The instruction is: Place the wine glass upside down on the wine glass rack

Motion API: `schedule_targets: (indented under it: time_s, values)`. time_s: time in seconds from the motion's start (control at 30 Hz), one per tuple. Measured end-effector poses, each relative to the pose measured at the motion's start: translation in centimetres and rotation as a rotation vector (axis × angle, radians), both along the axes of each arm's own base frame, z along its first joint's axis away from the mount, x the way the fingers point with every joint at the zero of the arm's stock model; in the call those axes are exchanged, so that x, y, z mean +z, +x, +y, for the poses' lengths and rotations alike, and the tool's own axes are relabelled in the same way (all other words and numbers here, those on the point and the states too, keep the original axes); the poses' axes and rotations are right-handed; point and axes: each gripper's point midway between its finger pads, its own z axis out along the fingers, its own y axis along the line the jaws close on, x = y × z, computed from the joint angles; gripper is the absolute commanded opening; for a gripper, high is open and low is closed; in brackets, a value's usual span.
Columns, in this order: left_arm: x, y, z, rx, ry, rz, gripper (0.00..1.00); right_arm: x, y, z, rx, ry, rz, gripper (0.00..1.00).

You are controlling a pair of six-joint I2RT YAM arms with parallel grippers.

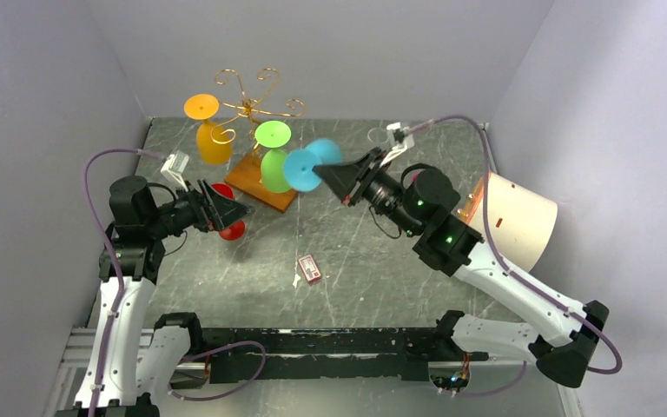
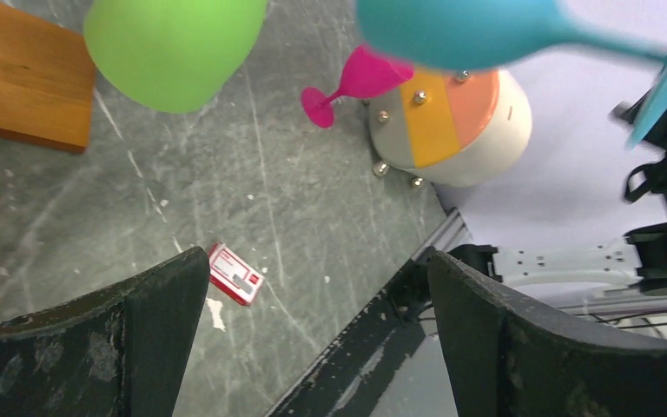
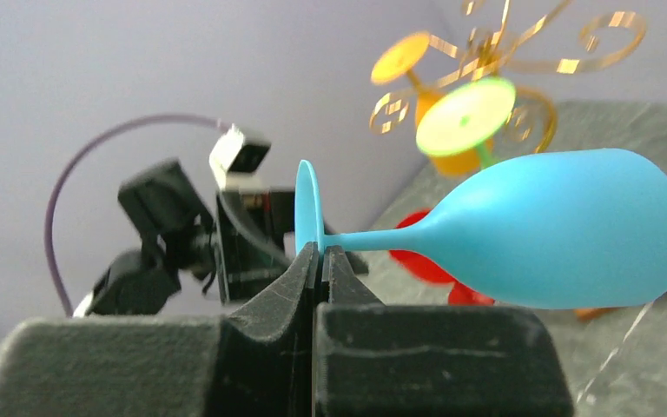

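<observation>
The gray table has pale purple walls around it. The gold wine glass rack stands near the far edge. An orange glass and a green glass hang on it upside down. The right claw pinches the stem of the blue wine glass, up in the air beside the rack. The left claw is wide open and holds nothing.

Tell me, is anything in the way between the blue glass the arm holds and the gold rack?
Yes: the green glass, hanging on the wine glass rack, sits between its stem and the blue wine glass in the right gripper. The right-hand scrolls look free.
</observation>
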Motion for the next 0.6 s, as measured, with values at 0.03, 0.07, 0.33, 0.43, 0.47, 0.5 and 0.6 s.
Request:
schedule_targets:
  time_s: [0.03,0.07,0.33,0.43,0.47,0.5,0.6]
  values:
    - [0.0,0.1,0.1,0.008,0.013,-0.018,0.99,1.2,0.7,-0.5,-0.028,0.009,-0.022,0.00]
    - [0.0,0.1,0.3,0.015,0.024,-0.038,0.99,2.1,1.2,-0.8,-0.047,0.016,-0.038,0.00]
    - [-1.2,0.2,0.6,0.037,0.050,-0.115,0.98,5.9,8.4,-1.8,-0.184,0.057,-0.118,0.00]
    - [-1.7,0.7,0.9,0.058,0.065,-0.130,0.98,4.8,12.2,-1.8,-0.220,0.049,-0.100,0.00]
    - [-2.0,0.9,1.0,0.066,0.072,-0.133,0.98,4.3,13.7,-2.0,-0.239,0.045,-0.091,0.00]
    - [-2.3,0.9,1.1,0.071,0.076,-0.136,0.98,3.7,14.9,-2.1,-0.256,0.041,-0.081,0.00]
    - [-2.9,1.0,1.3,0.084,0.086,-0.141,0.98,2.2,17.8,-2.4,-0.297,0.030,-0.056,0.00]
